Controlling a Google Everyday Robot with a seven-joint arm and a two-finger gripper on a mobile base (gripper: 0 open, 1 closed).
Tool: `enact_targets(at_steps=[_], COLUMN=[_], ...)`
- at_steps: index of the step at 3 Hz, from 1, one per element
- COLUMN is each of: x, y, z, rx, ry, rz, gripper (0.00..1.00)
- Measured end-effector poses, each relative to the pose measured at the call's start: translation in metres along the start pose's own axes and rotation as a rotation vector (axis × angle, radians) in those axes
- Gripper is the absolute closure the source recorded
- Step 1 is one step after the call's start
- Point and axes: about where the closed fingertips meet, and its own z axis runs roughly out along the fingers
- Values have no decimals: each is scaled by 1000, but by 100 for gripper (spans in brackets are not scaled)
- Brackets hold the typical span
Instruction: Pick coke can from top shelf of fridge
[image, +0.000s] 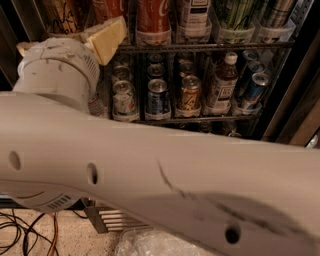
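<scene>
The coke can (152, 17), red with white script, stands in a clear tray on the top shelf (200, 46) of the fridge (295, 100), at the top centre of the view. A second red can (107, 7) stands to its left, partly hidden. My gripper (102, 37) is at the upper left, at shelf-rail height, just left of and slightly below the coke can. It holds nothing that I can see. My white wrist (55, 70) and forearm (165, 185) hide the left racks and the lower fridge.
The rack below holds a silver can (123, 100), a blue can (157, 97), a gold-orange can (190, 95), a bottle (222, 82) and more blue cans (252, 87). The steel base grille (112, 220), floor cables (25, 235) and a plastic bag (155, 245) lie below.
</scene>
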Motion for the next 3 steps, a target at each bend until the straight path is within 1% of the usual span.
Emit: enact_targets(at_steps=[1, 2, 3], x=[-4, -10, -11], y=[-7, -9, -9], z=[3, -1, -1], rx=[61, 67, 66], ry=[-17, -26, -27], rz=[66, 64, 64], gripper=[0, 0, 0])
